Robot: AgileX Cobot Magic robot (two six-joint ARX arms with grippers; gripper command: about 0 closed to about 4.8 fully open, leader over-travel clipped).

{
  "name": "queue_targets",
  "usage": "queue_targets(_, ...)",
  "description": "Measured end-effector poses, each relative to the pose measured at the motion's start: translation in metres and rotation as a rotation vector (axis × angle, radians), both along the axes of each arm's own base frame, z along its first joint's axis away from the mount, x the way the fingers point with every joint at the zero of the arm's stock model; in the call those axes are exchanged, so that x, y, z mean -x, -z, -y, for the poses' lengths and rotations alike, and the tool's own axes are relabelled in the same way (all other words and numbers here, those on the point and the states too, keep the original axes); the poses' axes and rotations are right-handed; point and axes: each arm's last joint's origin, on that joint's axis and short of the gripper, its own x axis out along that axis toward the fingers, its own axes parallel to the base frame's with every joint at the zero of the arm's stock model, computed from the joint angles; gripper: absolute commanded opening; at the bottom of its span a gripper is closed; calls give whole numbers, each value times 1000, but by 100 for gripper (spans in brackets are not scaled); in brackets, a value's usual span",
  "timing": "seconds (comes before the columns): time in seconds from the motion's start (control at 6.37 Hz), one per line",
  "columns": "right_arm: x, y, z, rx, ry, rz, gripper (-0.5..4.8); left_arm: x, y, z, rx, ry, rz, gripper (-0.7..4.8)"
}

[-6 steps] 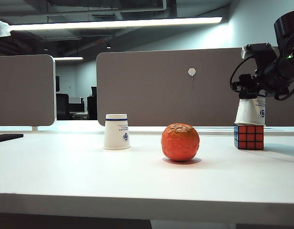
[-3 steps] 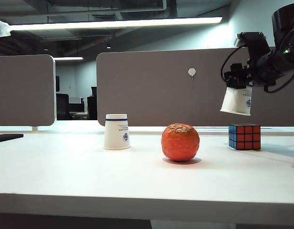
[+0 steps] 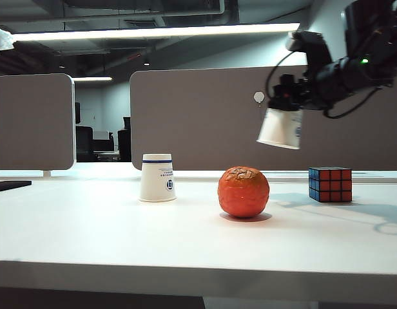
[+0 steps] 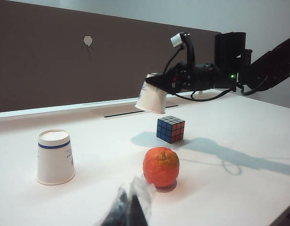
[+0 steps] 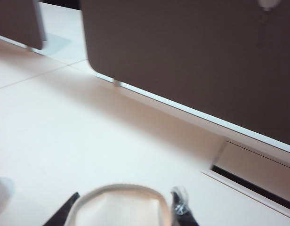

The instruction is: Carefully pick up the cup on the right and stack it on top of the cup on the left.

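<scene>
The cup from the right, a white paper cup (image 3: 280, 129), hangs tilted in the air with its mouth down, above the gap between the orange and the cube. My right gripper (image 3: 287, 104) is shut on its upper end. The right wrist view shows that cup's rim (image 5: 120, 189) between the two fingers of the right gripper (image 5: 126, 194). The cup on the left (image 3: 157, 177) stands upside down on the table, with a blue band near its top (image 4: 54, 157). My left gripper (image 4: 131, 203) hovers low at the near side of the table, its fingertips together, nothing in them.
An orange (image 3: 243, 192) sits mid-table between the standing cup and a Rubik's cube (image 3: 330, 184). A grey partition (image 3: 205, 116) runs along the table's back edge. A flat black item (image 3: 10, 185) lies at the far left.
My right gripper has lifted the cup from on top of the cube and carried it up and to the left. The cup now tilts. The left gripper has stayed still.
</scene>
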Motion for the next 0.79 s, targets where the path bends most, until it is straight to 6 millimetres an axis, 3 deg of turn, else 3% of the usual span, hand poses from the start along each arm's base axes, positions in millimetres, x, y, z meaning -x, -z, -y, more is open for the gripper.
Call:
queue_targets(0.16,16,-4,-57,-10,-153,38,198,0,0,0,1,-3,0,-5)
queue_targets(0.31,18,-4,-63,-11,-170,39,198,0,0,0,1,-3,0,-5)
queue_targets(0.47,29,-10,-93,-19,-249,59,198,0,0,0,1,-3,0,-5)
queue_targets(0.63,29,-21,-106,-31,-281,97,198,0,0,0,1,-3,0,-5)
queue_targets(0.79,18,-41,-125,-45,-306,139,198,0,0,0,1,-3,0,-5)
